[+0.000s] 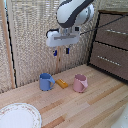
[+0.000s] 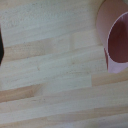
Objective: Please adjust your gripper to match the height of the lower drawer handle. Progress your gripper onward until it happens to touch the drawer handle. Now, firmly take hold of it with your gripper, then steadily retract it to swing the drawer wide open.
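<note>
Lower handle (image 1: 107,58): silver bar on the drawer (image 1: 108,60), at 3 o'clock in the exterior view, drawer closed. Upper handle (image 1: 114,31) sits above it. Gripper (image 1: 62,50) hangs well apart at 12 o'clock, over the table (image 1: 95,102), fingers fully spread, holding nothing. Beneath: blue mug (image 1: 46,82), orange block (image 1: 61,83), pink mug (image 1: 80,83) (image 2: 114,37). Plate (image 1: 18,116) at 8 o'clock.

We see end effector (image 1: 63,50) hanging above counter (image 1: 95,102), air open toward lower drawer handle (image 1: 108,59). Pink mug (image 1: 80,83), blue mug (image 1: 46,82), orange block (image 1: 61,83) stand low, beneath that path.
</note>
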{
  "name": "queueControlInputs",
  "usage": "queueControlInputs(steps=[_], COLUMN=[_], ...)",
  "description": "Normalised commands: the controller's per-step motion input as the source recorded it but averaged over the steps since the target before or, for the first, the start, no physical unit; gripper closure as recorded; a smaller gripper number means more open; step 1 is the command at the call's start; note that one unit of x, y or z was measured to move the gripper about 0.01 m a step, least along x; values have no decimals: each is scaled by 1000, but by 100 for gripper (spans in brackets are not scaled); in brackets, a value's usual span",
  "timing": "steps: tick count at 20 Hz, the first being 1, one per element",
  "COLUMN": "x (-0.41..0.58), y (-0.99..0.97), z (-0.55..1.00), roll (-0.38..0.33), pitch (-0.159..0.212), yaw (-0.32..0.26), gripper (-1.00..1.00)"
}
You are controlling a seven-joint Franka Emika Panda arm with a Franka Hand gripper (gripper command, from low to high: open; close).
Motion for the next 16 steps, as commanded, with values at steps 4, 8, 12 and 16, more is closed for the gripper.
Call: queueControlInputs(steps=[4, 8, 12, 16], x=[-41, -46, -22, 0], y=[-180, -332, -431, -393], z=[-1, 0, -12, -54], roll=[-335, -375, -375, -375], pitch=[0, -3, -17, -40], yaw=[18, 0, 15, 63], gripper=[-100, -100, -100, -100])
